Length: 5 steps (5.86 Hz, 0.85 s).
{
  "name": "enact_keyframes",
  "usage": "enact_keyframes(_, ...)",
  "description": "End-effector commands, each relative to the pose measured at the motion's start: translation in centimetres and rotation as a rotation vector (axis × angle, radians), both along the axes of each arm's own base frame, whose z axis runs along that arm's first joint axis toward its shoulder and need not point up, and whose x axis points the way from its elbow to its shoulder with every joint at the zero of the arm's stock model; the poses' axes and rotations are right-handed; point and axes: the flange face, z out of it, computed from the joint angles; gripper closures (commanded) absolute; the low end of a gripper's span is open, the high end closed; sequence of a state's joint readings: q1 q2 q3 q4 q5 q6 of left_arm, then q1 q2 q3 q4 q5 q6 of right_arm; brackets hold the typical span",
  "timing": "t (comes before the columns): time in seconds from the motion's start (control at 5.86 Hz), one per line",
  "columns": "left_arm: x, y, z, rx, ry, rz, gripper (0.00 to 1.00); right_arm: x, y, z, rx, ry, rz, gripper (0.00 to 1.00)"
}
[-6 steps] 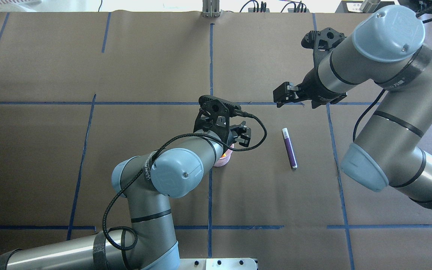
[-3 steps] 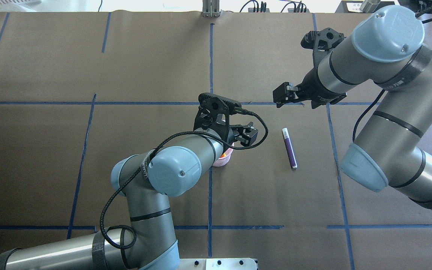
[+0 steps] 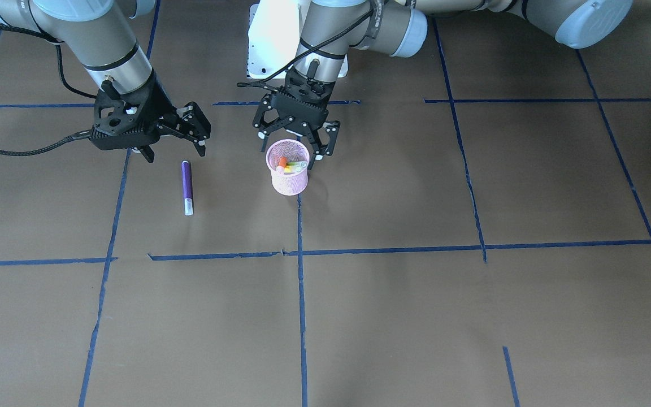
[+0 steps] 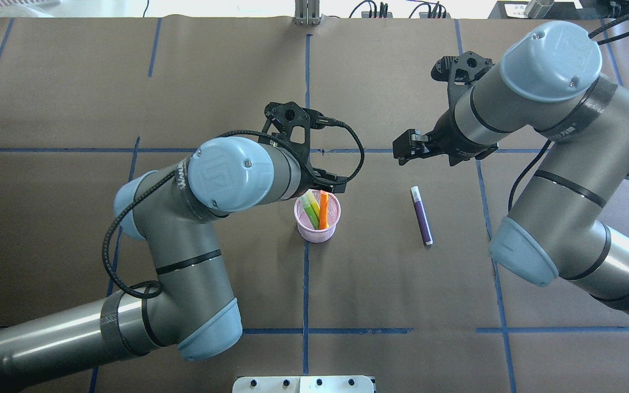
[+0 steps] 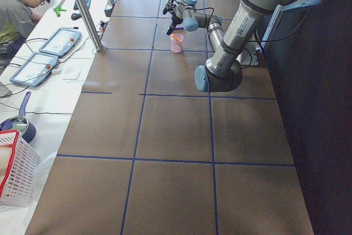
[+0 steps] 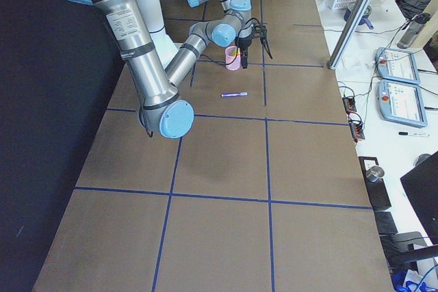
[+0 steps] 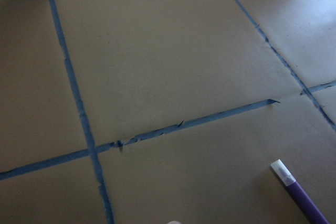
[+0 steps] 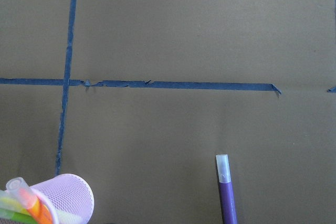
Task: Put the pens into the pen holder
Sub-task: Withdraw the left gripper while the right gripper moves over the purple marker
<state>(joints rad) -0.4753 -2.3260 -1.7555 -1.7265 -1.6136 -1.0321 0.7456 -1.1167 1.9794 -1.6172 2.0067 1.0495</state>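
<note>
The pink mesh pen holder (image 4: 317, 228) (image 3: 287, 180) stands upright mid-table. A green pen (image 4: 310, 210) and an orange pen (image 4: 324, 210) lean inside it. The purple pen (image 4: 421, 217) (image 3: 187, 185) lies flat on the table to the holder's right in the overhead view. My left gripper (image 3: 294, 148) is open and empty, its fingers spread just above the holder's rim on the robot's side; my arm mostly hides it in the overhead view. My right gripper (image 3: 174, 151) (image 4: 404, 153) is open and empty, above the table just beyond the purple pen's capped end. The right wrist view shows the purple pen (image 8: 227, 195) and the holder (image 8: 65, 198).
Blue tape lines (image 4: 306, 98) cross the brown table cover. The white robot base (image 3: 272, 39) sits at the table's near edge. An operator (image 5: 19, 4) sits at a side desk with tablets. A white basket (image 5: 14, 174) stands off the table.
My left arm has swung left and back from over the holder, uncovering the green and orange pens inside. My right gripper has barely moved. The purple pen has not moved.
</note>
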Motion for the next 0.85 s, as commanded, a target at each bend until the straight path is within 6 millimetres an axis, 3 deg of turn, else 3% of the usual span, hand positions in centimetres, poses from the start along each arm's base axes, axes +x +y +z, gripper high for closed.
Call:
enact_keyframes(0.0, -5.5, -2.2, 1.1, -0.238, -0.117, 0.087, 0.00, -1.8, 0.9, 0.7, -0.010, 0.019, -0.018, 0.00)
enact_keyframes(0.17, -8.6, -2.9, 4.2, -0.344, -0.129, 0.131, 0.00, -3.9, 1.8, 2.3, -0.011, 0.064, -0.025, 0.00)
enact_keyframes(0.34, -11.0, -1.3, 5.7, -0.339, -0.119, 0.131, 0.00, -5.8, 2.7, 4.8, 0.000, 0.123, -0.039, 0.00)
enact_keyframes(0.51, -11.3, -1.2, 5.7, -0.338, -0.118, 0.122, 0.00, -7.5, 1.8, 7.0, -0.017, 0.168, -0.061, 0.01)
enact_keyframes(0.68, -11.5, -1.4, 5.8, -0.340, -0.119, 0.117, 0.00, -8.0, 1.4, 8.0, 0.039, 0.161, -0.101, 0.01)
